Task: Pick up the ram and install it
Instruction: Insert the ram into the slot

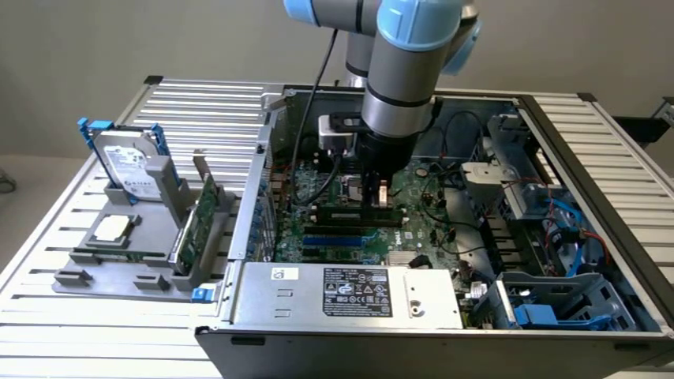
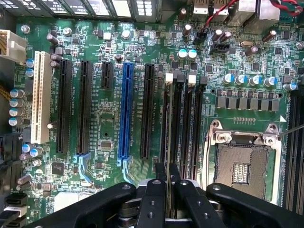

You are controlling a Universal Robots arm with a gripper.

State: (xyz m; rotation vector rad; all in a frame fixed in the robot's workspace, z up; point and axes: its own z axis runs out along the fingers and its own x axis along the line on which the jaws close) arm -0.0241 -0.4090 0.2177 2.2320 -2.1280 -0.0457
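your gripper (image 2: 167,172) is clenched on the ram (image 2: 168,142), pinching the thin green stick by its flat faces near the middle of its length. the arm reaches down from above into the open computer case (image 1: 316,294), which lies on its side on a slatted table (image 1: 200,103). in the exterior view the ram (image 1: 358,212) shows as a dark narrow strip directly under the gripper (image 1: 377,189), lying level and running across from that view's left to its right. in the wrist view you look along the fingers (image 2: 152,199) and see the ram edge-on, a fine line running straight away from the fingertips. its long axis lies parallel to the black memory slots (image 2: 189,128) and it sits over the slot on the side nearest the blue expansion slot (image 2: 126,109), with the empty processor socket (image 2: 240,166) on the far side of the slots. the ram looks lined up with that slot, not crossing it; whether its lower edge touches the slot or hangs just above it cannot be told. a grey tray (image 1: 116,272) stands well apart at the exterior view's left.
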